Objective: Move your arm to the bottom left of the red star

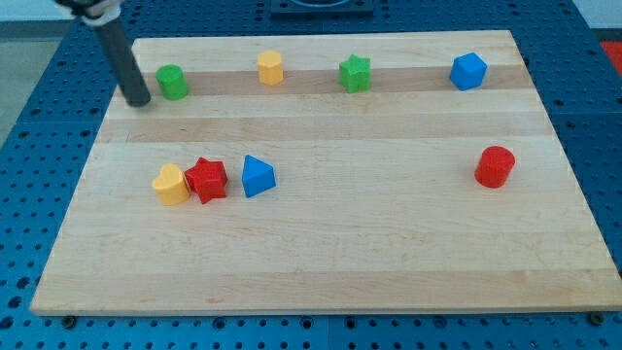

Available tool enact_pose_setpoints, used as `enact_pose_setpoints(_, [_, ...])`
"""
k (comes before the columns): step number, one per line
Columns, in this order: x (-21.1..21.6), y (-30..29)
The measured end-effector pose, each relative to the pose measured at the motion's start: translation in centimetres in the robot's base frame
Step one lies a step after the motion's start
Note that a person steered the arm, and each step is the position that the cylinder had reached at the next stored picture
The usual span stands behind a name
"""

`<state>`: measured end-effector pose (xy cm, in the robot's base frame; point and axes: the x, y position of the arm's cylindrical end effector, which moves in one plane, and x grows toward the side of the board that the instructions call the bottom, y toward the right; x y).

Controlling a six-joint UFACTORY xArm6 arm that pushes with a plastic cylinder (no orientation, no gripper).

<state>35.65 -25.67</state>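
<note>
Red star (pixel 206 179) sits touching a yellow heart (pixel 170 185); my tip (pixel 142 100), with no claw, rests beside the green cylinder (pixel 173 82).

My tip (pixel 141 101) beside green cylinder (pixel 173 82)

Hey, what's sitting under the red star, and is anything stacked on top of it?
The red star rests flat on the wooden board, with nothing on top. A yellow block touches its left side. The wood directly beneath is covered. My tip is far off, beside the green cylinder.
</note>
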Motion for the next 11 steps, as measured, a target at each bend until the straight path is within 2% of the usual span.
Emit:
enact_pose_setpoints(2, [3.4, -1.1])
enact_pose_setpoints(4, [22.4, -2.8])
enact_pose_setpoints(5, [26.2, 2.2])
enact_pose_setpoints(6, [26.2, 4.3])
enact_pose_setpoints(7, [22.9, 5.7])
enact_pose_setpoints(8, [21.9, 6.2])
enact_pose_setpoints(9, [18.7, 9.6])
enact_pose_setpoints(10, [17.5, 11.3])
enact_pose_setpoints(11, [14.5, 12.3])
